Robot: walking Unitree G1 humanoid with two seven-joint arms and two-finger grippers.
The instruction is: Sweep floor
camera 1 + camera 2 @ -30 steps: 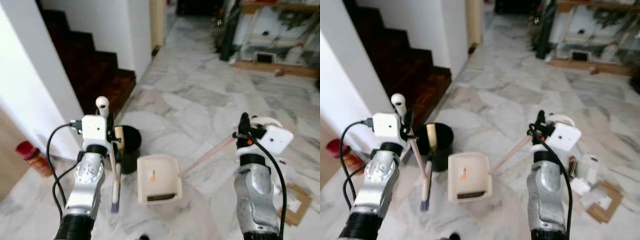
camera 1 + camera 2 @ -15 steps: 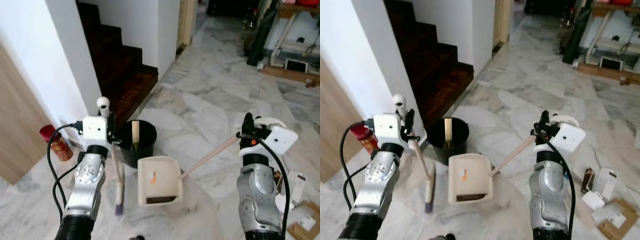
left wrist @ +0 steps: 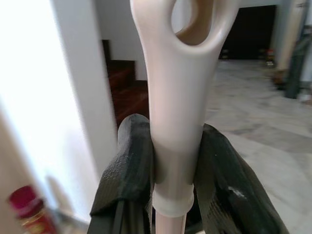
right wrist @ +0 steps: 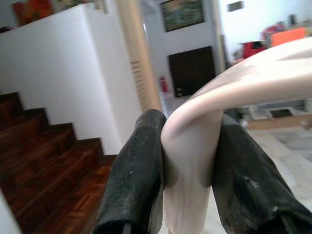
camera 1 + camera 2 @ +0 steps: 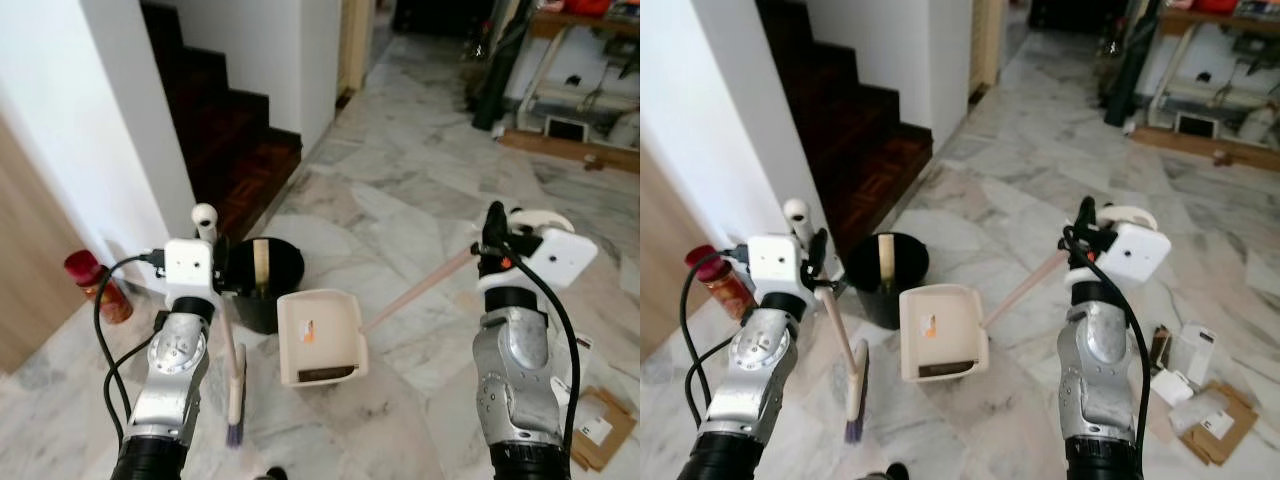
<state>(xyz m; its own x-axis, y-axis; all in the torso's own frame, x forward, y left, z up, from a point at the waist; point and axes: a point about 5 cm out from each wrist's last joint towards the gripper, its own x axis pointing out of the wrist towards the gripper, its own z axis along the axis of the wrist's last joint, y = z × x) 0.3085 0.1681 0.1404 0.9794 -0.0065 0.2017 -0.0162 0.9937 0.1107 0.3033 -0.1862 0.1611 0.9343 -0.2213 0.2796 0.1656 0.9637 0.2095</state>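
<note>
My left gripper (image 5: 214, 262) is shut on the cream handle of a small broom (image 5: 234, 372), whose dark bristles hang just above the marble floor (image 5: 400, 200). In the left wrist view both black fingers (image 3: 131, 170) clamp the broom handle (image 3: 178, 122) below its hanging loop. My right gripper (image 5: 490, 250) is shut on the long handle (image 5: 415, 290) of a cream dustpan (image 5: 318, 335), which hangs above the floor between my arms. The right wrist view has the fingers (image 4: 136, 170) pressed on the handle's curved end (image 4: 195, 161).
A black bucket (image 5: 262, 285) with a stick in it stands just behind the dustpan, near dark wooden stairs (image 5: 235, 130). A red-capped jar (image 5: 95, 285) sits by the white wall at left. Small boxes and cardboard (image 5: 1200, 400) litter the floor at right. Shelving (image 5: 570, 80) stands at the far right.
The camera has shifted slightly, so the whole scene has moved in view. Both grippers still hold the broom and the dustpan handle in about the same pose.
</note>
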